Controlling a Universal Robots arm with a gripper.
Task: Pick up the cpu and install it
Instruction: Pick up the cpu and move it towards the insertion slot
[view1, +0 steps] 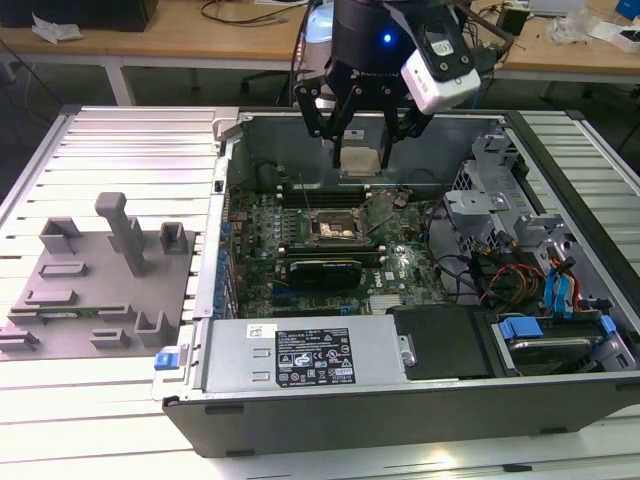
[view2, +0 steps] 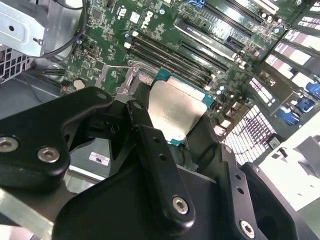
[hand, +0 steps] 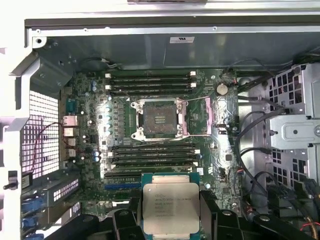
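Between the fingers (hand: 131, 220) sits the cpu (hand: 171, 207), clamped by two opposite edges, silvery top up. Fingers are closed only to the chip's width. Looks like the carry step, pick-up done: chip hangs over the motherboard (hand: 90, 125) w/ the open socket (hand: 157, 120) below & ahead of the fingers, apart from them, empty. Seating prob. calls for chip corners squared to the socket frame & a flat, gentle descent.
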